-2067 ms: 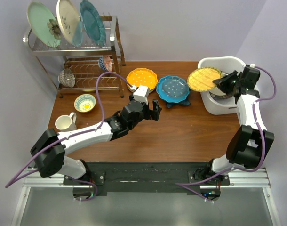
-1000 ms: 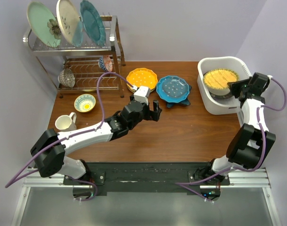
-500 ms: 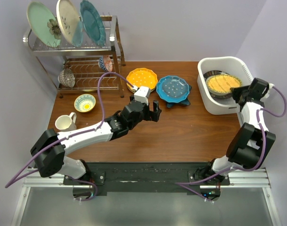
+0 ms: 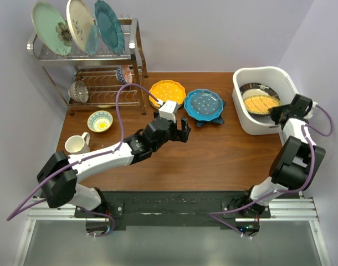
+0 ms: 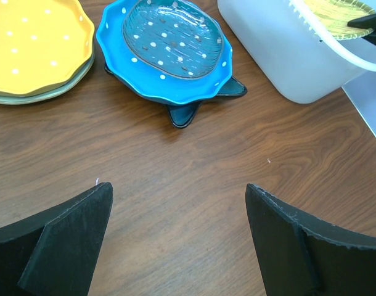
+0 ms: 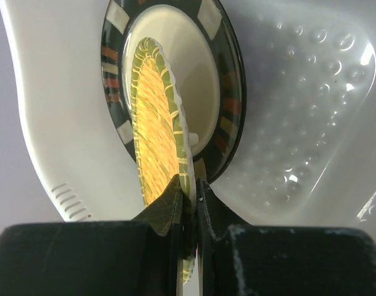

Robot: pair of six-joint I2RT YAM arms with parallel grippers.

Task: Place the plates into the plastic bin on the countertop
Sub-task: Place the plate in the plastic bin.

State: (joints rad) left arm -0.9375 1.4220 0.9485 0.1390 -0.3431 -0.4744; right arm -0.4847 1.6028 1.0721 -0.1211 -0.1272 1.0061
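Note:
The white plastic bin [image 4: 252, 127] stands at the table's right rear. My right gripper [image 4: 277, 113] is shut on the near rim of a yellow gridded plate [image 4: 260, 103], held tilted inside the bin above a dark-rimmed plate [image 4: 251, 88]. In the right wrist view the gripper [image 6: 191, 185] pinches the yellow gridded plate [image 6: 154, 135] on edge before the dark-rimmed plate [image 6: 228, 92]. My left gripper [image 4: 183, 132] hovers open over bare wood, near a blue star-shaped plate [image 4: 203, 105] and a yellow scalloped plate [image 4: 167, 92]. Both plates, blue star-shaped [image 5: 169, 52] and yellow scalloped [image 5: 34, 49], lie ahead of the gripper [image 5: 179, 203].
A chrome wire rack [image 4: 97, 72] with three large upright plates stands at the back left. A small patterned bowl [image 4: 100, 121] and a white mug [image 4: 76, 144] sit at the table's left. A paler plate edge [image 5: 28, 98] shows under the yellow scalloped one.
My right gripper has carried the yellow gridded plate from the bin's left rim into the bin and lowered it over the dark-rimmed plate. The left arm has barely moved.

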